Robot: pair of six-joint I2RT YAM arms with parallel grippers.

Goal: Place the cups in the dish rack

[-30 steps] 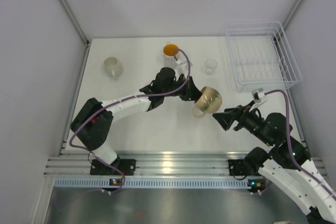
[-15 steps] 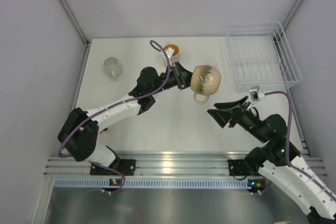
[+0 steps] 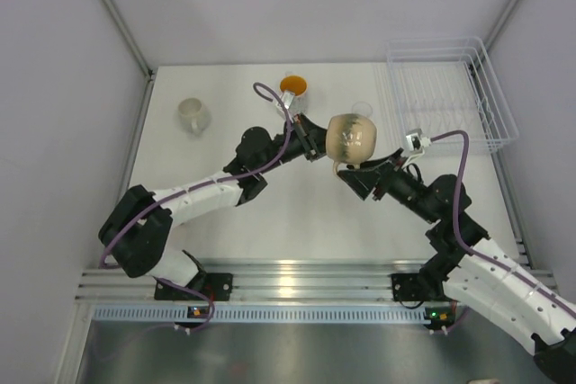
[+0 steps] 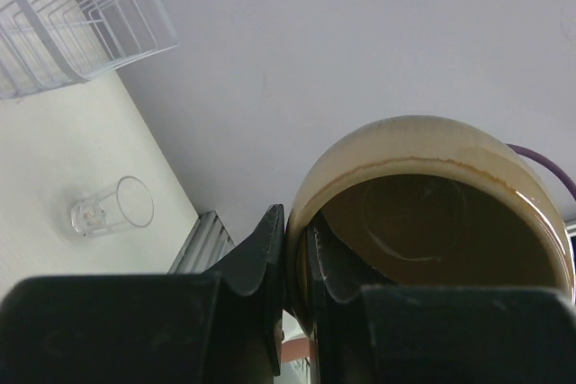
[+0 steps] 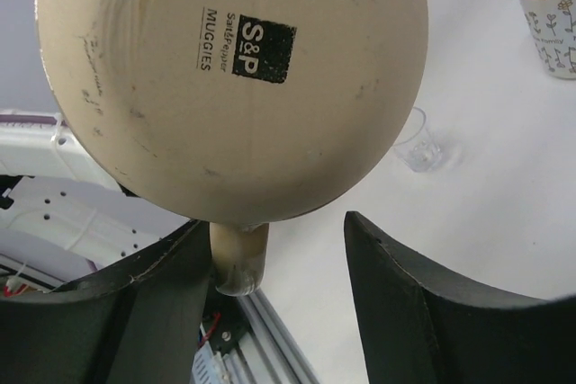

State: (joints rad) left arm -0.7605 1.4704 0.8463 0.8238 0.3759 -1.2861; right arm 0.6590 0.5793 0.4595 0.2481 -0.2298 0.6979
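Observation:
My left gripper (image 3: 315, 145) is shut on the rim of the beige mug (image 3: 351, 138) and holds it above the table's middle, tipped on its side. In the left wrist view one finger (image 4: 270, 245) is outside the wall and the other inside the mug (image 4: 432, 213). My right gripper (image 3: 356, 177) is open just below the mug. In the right wrist view the mug's base (image 5: 234, 69) faces the camera and its handle (image 5: 239, 263) hangs between the open fingers, beside the left one. The white wire dish rack (image 3: 447, 141) stands at the back right with no cups in it.
A white mug (image 3: 192, 115) stands at the back left. A speckled mug with orange inside (image 3: 292, 87) stands at the back middle. A clear glass tumbler (image 3: 362, 112) stands behind the held mug. No red cup is in view.
My left arm has lifted the beige mug up and tipped it. My right gripper has moved left to the mug, its open fingers now around the handle.

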